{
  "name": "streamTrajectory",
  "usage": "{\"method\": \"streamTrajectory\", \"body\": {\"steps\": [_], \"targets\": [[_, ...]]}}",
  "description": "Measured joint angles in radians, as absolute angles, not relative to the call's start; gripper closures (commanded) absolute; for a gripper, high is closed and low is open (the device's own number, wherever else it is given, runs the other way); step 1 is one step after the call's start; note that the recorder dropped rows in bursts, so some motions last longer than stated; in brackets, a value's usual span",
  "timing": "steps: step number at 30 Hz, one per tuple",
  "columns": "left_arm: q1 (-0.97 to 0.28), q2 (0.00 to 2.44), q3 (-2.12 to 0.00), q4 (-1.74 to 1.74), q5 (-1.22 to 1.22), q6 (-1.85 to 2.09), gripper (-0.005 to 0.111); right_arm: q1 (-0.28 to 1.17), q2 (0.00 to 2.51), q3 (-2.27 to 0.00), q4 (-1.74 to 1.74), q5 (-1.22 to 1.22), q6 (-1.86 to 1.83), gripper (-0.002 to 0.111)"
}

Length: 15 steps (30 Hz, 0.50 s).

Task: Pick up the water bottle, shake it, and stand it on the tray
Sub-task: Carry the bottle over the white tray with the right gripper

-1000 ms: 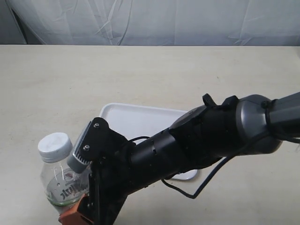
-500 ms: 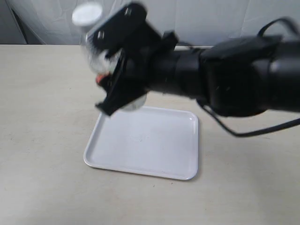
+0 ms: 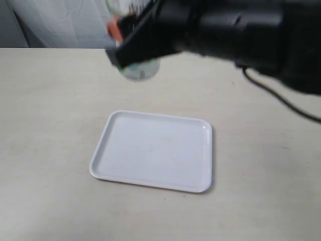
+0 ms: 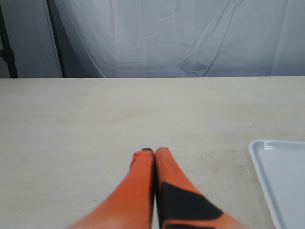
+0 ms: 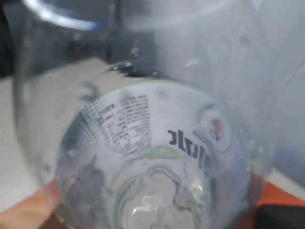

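Observation:
High above the table's far side, my right gripper (image 3: 131,42) is shut on the water bottle (image 3: 138,69); in the exterior view its clear base shows below the blurred black gripper and part of its labelled body above it, and the cap is cut off at the top edge. The bottle (image 5: 152,143) fills the right wrist view, its label with black lettering facing the camera between orange fingers (image 5: 28,214). The white tray (image 3: 153,150) lies flat and bare on the table below. My left gripper (image 4: 155,151) is shut with nothing in it, hovering over bare table beside the tray's corner (image 4: 281,176).
The beige table (image 3: 50,100) runs back to a white cloth backdrop (image 4: 167,38). A dark stand (image 4: 7,43) rises at the far left. The right arm (image 3: 241,35) spans the upper right of the exterior view.
The right arm has swung the bottle from low at the table's near left up over the tray to a high spot beyond its far edge. The tray is now fully uncovered.

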State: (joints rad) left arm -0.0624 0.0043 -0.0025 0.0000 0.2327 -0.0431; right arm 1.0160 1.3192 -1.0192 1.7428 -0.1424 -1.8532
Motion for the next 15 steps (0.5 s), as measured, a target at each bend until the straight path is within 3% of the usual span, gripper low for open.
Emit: {"method": "streamTrajectory", "body": {"steps": [4, 11, 15], "targets": [[-0.062, 0.004, -0.003, 0.0, 0.233, -0.043, 0.106, 1.02, 1.259, -1.017, 1.738, -0.183, -1.858, 0.109], [-0.062, 0.004, -0.003, 0.0, 0.233, -0.043, 0.106, 1.022, 1.418, -0.827, 1.757, -0.092, -1.794, 0.109], [-0.062, 0.004, -0.003, 0.0, 0.233, -0.043, 0.106, 1.023, 1.321, -0.891, 1.758, -0.087, -1.798, 0.109]]}}
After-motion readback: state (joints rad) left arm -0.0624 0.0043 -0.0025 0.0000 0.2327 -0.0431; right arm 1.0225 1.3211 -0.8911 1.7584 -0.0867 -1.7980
